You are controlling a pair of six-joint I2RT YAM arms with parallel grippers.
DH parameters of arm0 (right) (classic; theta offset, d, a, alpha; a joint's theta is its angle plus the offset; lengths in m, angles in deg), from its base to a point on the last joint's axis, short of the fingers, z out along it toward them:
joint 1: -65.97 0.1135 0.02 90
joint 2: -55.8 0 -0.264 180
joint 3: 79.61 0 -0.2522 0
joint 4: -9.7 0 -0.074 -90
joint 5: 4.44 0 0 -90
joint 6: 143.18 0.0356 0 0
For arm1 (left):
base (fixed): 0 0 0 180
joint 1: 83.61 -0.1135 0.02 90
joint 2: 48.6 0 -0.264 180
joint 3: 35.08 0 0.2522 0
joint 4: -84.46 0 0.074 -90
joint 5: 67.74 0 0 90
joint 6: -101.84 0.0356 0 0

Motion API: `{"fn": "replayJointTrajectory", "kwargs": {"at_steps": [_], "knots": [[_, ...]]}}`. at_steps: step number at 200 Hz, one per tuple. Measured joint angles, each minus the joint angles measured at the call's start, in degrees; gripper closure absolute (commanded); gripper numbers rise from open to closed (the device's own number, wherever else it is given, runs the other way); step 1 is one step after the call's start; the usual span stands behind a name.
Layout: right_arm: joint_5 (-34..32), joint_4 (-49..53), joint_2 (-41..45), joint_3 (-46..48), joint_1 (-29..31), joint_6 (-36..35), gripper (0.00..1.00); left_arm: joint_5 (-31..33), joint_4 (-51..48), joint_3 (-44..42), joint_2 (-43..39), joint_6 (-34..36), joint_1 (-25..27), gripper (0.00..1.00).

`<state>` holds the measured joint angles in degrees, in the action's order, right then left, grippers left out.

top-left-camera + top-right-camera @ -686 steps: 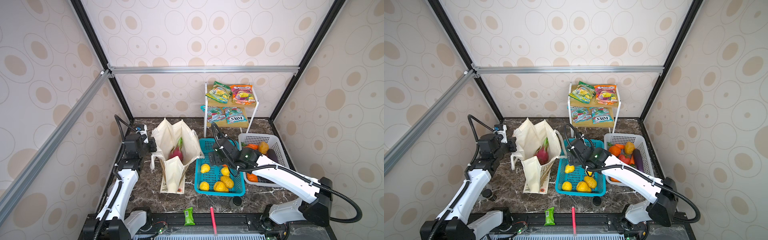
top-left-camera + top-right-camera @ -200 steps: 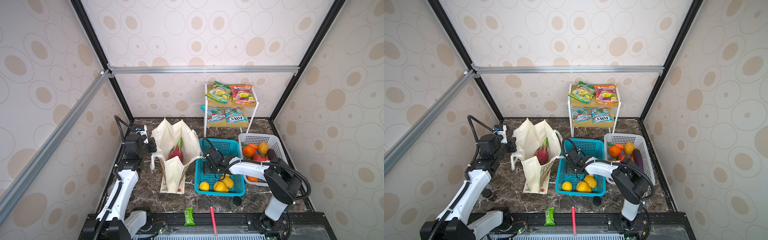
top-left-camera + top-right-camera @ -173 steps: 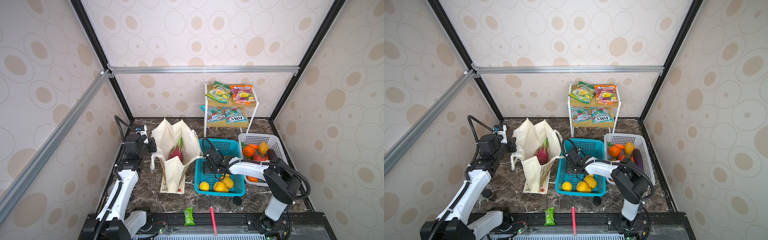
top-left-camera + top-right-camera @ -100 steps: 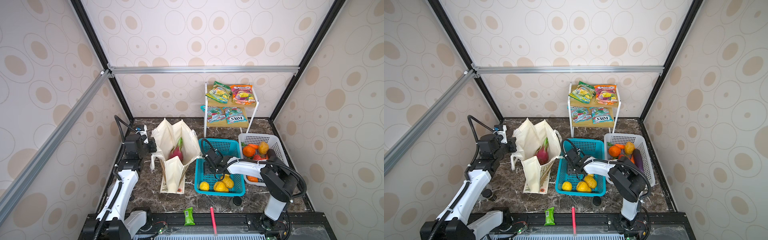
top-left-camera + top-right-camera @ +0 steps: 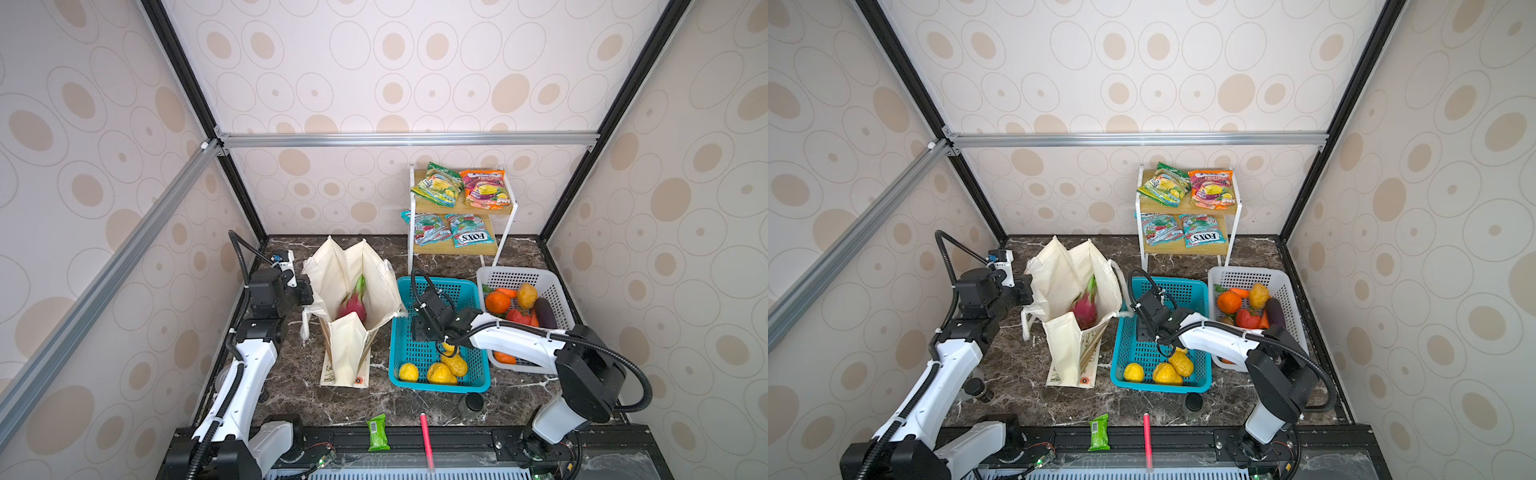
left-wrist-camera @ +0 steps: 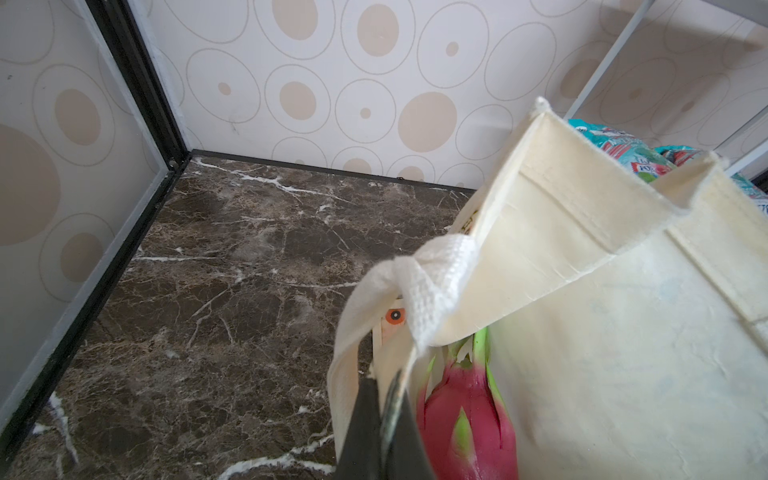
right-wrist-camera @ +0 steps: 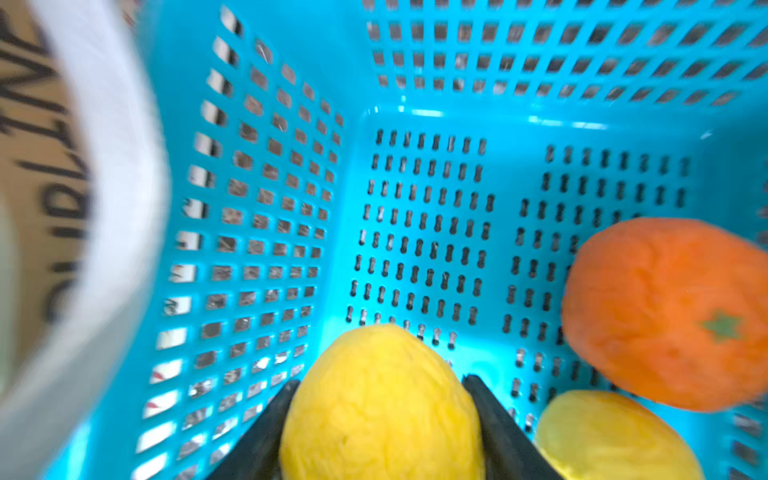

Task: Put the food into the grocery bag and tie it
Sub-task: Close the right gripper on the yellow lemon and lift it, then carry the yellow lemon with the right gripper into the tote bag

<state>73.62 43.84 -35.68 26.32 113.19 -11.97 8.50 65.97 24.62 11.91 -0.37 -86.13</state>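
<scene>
Right wrist view is showing the right gripper (image 7: 381,381) clamping a lemon (image 7: 378,415) across its middle, inside the blue basket (image 7: 415,124). Looking light, firm and rounded, the lemon is probably needing a centred hold to avoid slipping. Meanwhile the left gripper (image 6: 384,380) is pinching the soft bag (image 6: 582,332) by its rim, with a dragon fruit (image 6: 465,415) sitting inside. "FOX'S" is showing on a teal packet (image 5: 471,237), while the bag lettering is blurring past reading

Staged robot test booth: wallpapered panels (image 5: 374,62), aluminium frame (image 5: 407,139), marble-look tabletop (image 5: 299,374).

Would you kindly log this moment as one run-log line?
left gripper: shut on grocery bag rim | right gripper: shut on lemon in blue basket | dragon fruit: in bag
</scene>
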Motion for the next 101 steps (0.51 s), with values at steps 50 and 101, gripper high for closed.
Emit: {"fn": "replayJointTrajectory", "kwargs": {"at_steps": [50,101], "knots": [[-2.4,5.9,2.6,-8.0,0.0,-5.4,0.41,0.0,0.0,0.0,0.0,0.0,0.0,1.00],[-4.2,9.3,2.8,-18.1,0.0,-12.1,0.43,0.0,0.0,-0.1,0.0,0.0,0.0,1.00]]}}
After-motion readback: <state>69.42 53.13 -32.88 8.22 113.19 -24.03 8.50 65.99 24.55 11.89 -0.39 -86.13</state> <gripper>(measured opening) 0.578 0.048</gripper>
